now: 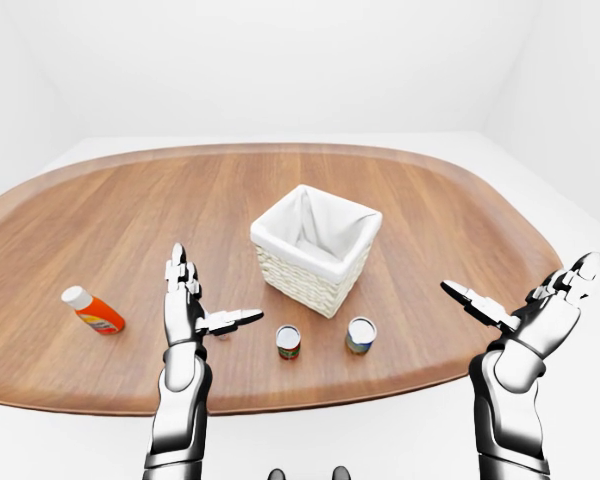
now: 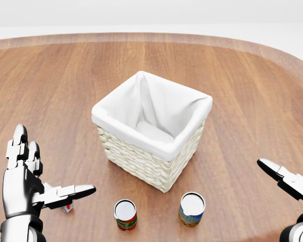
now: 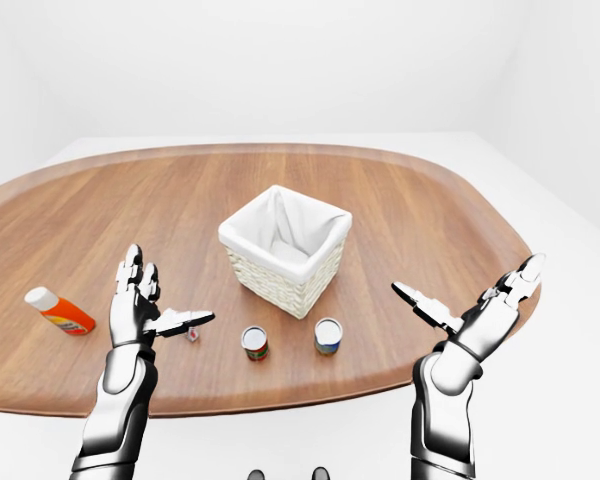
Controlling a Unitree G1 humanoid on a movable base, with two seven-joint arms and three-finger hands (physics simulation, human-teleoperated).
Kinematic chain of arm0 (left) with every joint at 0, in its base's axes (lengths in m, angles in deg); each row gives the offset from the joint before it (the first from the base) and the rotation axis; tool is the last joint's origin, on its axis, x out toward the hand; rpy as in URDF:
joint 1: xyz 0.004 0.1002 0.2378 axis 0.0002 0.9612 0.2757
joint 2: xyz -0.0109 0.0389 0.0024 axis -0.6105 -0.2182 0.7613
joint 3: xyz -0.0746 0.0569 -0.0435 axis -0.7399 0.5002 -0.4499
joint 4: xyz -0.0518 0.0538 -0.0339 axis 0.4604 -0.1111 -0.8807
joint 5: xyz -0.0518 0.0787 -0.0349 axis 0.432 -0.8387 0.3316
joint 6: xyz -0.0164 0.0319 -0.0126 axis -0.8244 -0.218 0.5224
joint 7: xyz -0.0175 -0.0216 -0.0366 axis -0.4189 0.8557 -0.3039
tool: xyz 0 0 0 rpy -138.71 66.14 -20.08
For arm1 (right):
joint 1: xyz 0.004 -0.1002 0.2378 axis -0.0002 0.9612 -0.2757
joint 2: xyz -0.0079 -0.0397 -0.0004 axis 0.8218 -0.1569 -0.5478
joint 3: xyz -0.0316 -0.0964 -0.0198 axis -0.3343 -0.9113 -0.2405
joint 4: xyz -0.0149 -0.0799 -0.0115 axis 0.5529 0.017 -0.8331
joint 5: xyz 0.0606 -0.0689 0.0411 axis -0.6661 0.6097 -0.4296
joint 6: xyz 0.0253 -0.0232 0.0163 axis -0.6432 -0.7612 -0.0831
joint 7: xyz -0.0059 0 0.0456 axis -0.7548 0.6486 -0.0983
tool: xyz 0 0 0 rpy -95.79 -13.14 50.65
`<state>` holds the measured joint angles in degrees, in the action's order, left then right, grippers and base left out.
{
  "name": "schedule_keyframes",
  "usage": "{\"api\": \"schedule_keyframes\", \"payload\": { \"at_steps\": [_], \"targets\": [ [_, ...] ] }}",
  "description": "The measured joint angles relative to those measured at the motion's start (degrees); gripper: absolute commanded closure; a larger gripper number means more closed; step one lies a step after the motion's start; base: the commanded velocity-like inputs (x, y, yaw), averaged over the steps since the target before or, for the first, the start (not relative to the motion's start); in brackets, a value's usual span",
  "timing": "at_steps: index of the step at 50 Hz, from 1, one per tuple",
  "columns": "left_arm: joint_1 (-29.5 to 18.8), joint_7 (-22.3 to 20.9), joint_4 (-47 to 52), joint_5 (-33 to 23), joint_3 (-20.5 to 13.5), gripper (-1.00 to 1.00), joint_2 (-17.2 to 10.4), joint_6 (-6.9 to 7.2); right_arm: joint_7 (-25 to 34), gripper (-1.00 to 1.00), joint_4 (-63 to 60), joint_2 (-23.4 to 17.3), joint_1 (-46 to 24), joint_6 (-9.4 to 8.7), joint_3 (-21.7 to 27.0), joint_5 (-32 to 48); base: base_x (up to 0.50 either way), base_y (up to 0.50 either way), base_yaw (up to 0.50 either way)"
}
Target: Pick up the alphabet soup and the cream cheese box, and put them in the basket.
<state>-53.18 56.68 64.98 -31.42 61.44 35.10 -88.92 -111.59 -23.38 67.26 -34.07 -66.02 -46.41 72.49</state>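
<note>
I see the red-and-green can [image 2: 125, 214] standing just right of my left hand [image 2: 25, 186] — fingers spread, thumb out — with the cream cheese box [image 3: 192, 334] mostly hidden behind that thumb. My right hand [image 1: 545, 315] hovers open off the table's edge; the basket [image 2: 151, 151] sits beyond.

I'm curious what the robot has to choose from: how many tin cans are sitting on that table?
2. A red-labelled can stands below the basket in the head view, and a blue-and-yellow can stands to its right. Nothing else can-shaped shows, though the left hand hides a little of the table.
</note>
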Motion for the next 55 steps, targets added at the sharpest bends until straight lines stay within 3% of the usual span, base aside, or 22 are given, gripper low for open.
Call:
{"api": "schedule_keyframes", "payload": {
  "at_steps": [55],
  "targets": [
    [0.24, 1.18, 0.61, 0.26, -0.59, -1.00, -0.08, -0.04, 0.00, -1.00, -0.48, 0.10, 0.10, -0.05, 0.08, -0.13, 0.26, 0.00, 0.00]
  ]
}}
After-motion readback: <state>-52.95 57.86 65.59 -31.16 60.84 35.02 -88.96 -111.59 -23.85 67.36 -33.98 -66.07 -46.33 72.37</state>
